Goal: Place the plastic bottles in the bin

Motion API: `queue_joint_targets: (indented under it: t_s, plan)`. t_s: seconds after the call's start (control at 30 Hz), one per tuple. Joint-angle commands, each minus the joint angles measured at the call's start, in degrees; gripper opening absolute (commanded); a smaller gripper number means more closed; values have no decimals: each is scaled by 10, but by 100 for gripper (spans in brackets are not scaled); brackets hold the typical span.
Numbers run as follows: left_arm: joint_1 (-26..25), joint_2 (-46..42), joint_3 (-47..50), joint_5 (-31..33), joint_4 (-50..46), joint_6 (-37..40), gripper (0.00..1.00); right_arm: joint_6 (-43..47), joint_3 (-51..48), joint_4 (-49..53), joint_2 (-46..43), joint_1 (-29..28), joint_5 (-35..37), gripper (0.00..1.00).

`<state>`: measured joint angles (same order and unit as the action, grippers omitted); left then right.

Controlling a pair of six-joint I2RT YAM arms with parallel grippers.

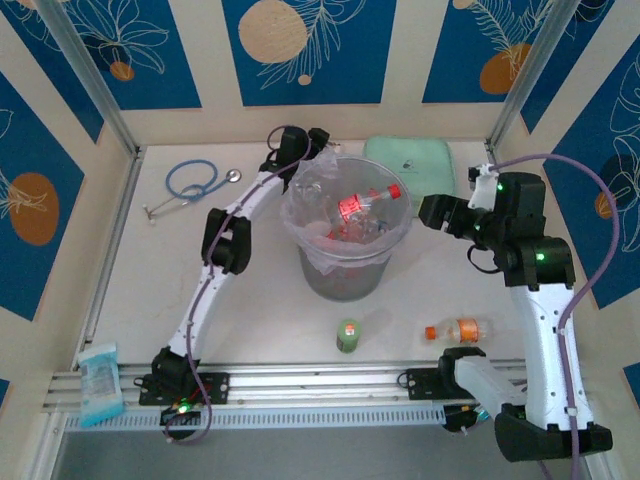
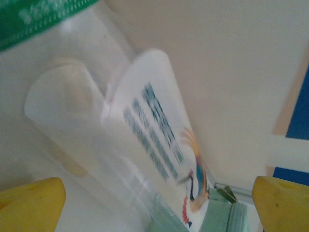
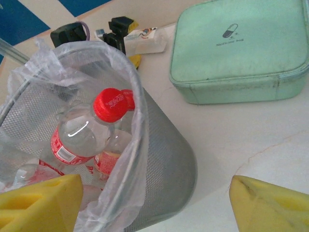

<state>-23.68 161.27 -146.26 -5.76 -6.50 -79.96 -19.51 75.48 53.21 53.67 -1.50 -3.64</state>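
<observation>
Surface: white table (image 1: 140, 280), walled by beige panels with blue leaf-print insets.
Lower left: blue packet (image 1: 100, 385) lying on the aluminium rail (image 1: 300, 385) at the near edge.
Upper left: stethoscope (image 1: 195, 183) lying flat on the table, well apart from the bin.
Left gripper (image 2: 154, 205): positioned at the far-left rim of the bin, yellow fingers (image 2: 29, 203) spread wide. A clear plastic packet with a green band lies close ahead of them, blurred. Contact with either finger cannot be determined.
Centre: bin (image 1: 345, 278), upright, lined with a clear bag. A red-capped bottle (image 1: 365, 205) leans inside, cap toward the right rim, over other bottles (image 3: 110, 162).
Lower centre: green-labelled bottle (image 1: 348, 335) standing upright on the table, below the bin in the overhead view and apart from it.
Lower right of centre: orange-capped bottle (image 1: 458, 330) lying on its side, cap pointing left.
Upper right of centre: mint-green case (image 1: 405, 158) flat on the table, near the bin.
Right gripper (image 3: 157, 200): held just right of the bin, fingers spread wide, nothing between them.
</observation>
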Motion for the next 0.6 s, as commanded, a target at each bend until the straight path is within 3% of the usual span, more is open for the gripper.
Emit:
queue_joint_targets:
  t_s: [0.0, 0.3, 0.47, 0.57]
  plan:
    - [0, 38, -11, 22, -41, -32, 94, 3, -8, -14, -11, 9, -30, 79]
    - [7, 36, -12, 8, -45, -1, 53, -17, -16, -24, -13, 16, -49, 79]
    - [12, -4, 11, -6, -26, 33, 44, -42, -18, -34, -13, 20, -83, 78]
    - [23, -70, 88, -6, 11, 58, 40, -52, -19, -36, -15, 20, -89, 78]
